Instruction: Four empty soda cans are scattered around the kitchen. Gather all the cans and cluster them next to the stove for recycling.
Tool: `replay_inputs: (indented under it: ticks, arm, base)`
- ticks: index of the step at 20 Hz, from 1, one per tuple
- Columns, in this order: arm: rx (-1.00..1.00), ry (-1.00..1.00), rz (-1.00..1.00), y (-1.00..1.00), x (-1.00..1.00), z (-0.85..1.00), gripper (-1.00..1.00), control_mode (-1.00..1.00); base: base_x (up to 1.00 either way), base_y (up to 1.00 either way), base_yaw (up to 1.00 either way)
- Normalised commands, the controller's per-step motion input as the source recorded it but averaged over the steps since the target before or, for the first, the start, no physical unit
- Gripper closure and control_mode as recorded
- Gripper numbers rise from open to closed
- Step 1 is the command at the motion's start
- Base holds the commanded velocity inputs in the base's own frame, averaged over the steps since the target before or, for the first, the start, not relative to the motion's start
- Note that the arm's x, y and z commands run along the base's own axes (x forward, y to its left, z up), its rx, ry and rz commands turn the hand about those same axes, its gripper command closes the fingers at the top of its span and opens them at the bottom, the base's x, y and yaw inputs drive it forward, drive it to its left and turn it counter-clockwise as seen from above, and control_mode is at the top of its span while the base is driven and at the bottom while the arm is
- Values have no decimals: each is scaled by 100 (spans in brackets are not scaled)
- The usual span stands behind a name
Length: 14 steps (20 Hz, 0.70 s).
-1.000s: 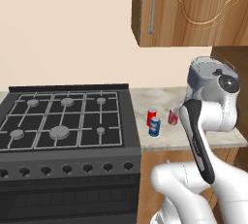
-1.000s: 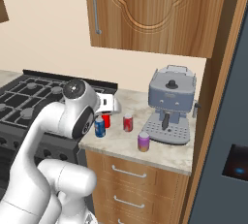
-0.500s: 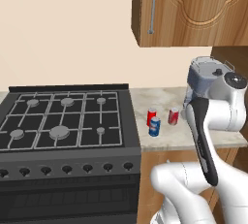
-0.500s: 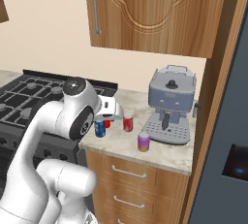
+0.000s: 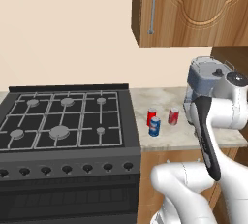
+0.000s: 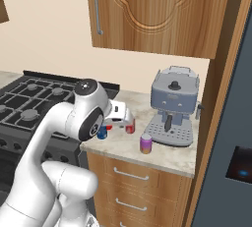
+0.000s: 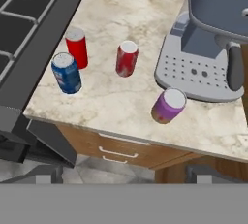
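Soda cans, four of them, stand upright on the worktop (image 7: 126, 106) between the stove (image 5: 63, 126) and the one coffee machine (image 7: 213, 39). From the left base camera I count three: red can (image 5: 151, 116), blue-and-white can (image 5: 154, 126), reddish-pink can (image 5: 173, 116). The hand camera adds the lilac can (image 7: 168, 105), standing just before the machine. The jaws are released and hold nothing.

stove (image 5: 68, 121) left | red can (image 5: 151, 116), blue can (image 5: 154, 126), reddish-pink can (image 5: 173, 116) on counter (image 5: 164, 138) beside it
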Motion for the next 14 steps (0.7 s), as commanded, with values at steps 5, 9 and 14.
replay_inputs:
  ticks: [5, 9, 14]
  arm:
    - [-1, 0, -4, -18, 10, -28, -100, -100]
    - [0, 5, -8, -19, 18, -12, -100, -100]
    - [0, 7, -10, -21, 21, -4, -100, -100]
  base:
    - [0, 0, 0]
    - [0, 0, 0]
    - [0, 0, 0]
